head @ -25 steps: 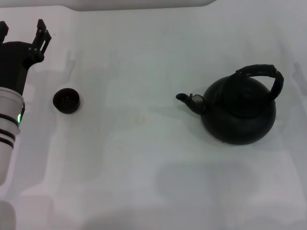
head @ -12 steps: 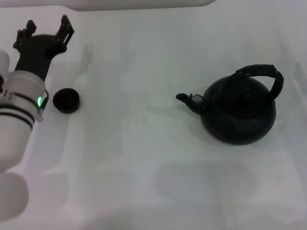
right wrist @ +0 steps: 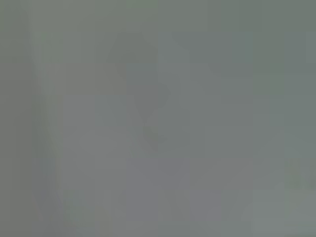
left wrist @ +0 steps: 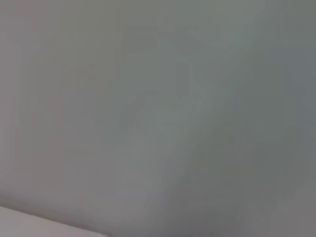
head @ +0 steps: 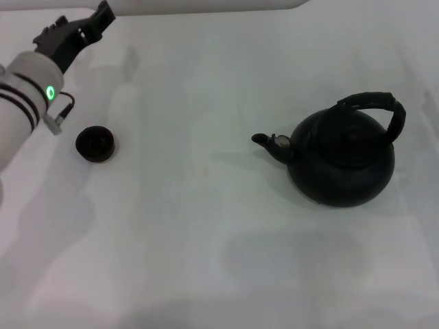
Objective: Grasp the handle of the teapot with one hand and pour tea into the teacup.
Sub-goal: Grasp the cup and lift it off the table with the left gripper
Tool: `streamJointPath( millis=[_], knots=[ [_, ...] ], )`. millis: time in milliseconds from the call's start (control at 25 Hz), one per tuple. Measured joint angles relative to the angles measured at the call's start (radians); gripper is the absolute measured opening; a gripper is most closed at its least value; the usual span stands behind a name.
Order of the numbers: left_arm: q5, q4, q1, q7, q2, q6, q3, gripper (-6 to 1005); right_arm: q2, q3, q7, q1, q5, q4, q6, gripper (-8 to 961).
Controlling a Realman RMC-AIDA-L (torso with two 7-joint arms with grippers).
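Note:
The matte black teapot point(head: 343, 163) stands upright on the white table at the right, its spout point(head: 263, 140) pointing left. Its thick black arched handle point(head: 374, 103) rises over the top, with nothing touching it. The small black teacup point(head: 95, 143) sits far to the left, well apart from the teapot. My left gripper point(head: 81, 19) hovers at the far upper left, beyond the teacup, open with nothing between its fingers. The right gripper is out of view. Both wrist views show only a blank grey surface.
The white table point(head: 206, 226) stretches wide between teacup and teapot. Its far edge point(head: 206, 8) runs along the top of the head view. My white left forearm point(head: 20, 103) with a green light reaches in from the left edge.
My left arm has swung away toward the far left corner, moving level past the teacup. Teapot and teacup have not moved.

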Motion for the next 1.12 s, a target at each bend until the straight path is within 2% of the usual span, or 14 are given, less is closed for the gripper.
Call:
streamJointPath(
  millis=[200, 440, 560, 760, 880, 920, 1120],
  knots=[
    [0.104, 0.058, -0.02, 0.089, -0.02, 0.301, -0.221, 887, 0.0, 0.0, -0.002, 0.004, 0.0, 0.001, 0.004, 864],
    [0.12, 0.101, -0.061, 0.278, -0.041, 0.647, -0.46, 888, -0.002, 0.0, -0.001, 0.006, 0.0, 0.002, 0.005, 863],
    [0.121, 0.105, -0.085, 0.335, -0.04, 0.787, -0.528, 888, -0.002, 0.0, 0.0, 0.006, 0.0, 0.002, 0.005, 863],
    [0.179, 0.142, -0.124, 0.375, -0.023, 1.034, -0.634, 888, -0.002, 0.0, 0.0, 0.006, 0.0, 0.003, 0.006, 863],
    [0.279, 0.203, -0.133, 0.37, -0.032, 1.194, -0.719, 887, -0.002, 0.001, 0.0, 0.006, 0.0, 0.003, 0.015, 863],
    [0.279, 0.203, -0.133, 0.37, -0.032, 1.194, -0.719, 887, -0.002, 0.002, 0.0, 0.007, 0.0, 0.003, 0.016, 863],
    [0.412, 0.306, -0.135, 0.333, -0.043, 1.357, -0.739, 887, -0.002, 0.002, 0.0, 0.008, 0.0, 0.003, 0.021, 863]
  ],
)
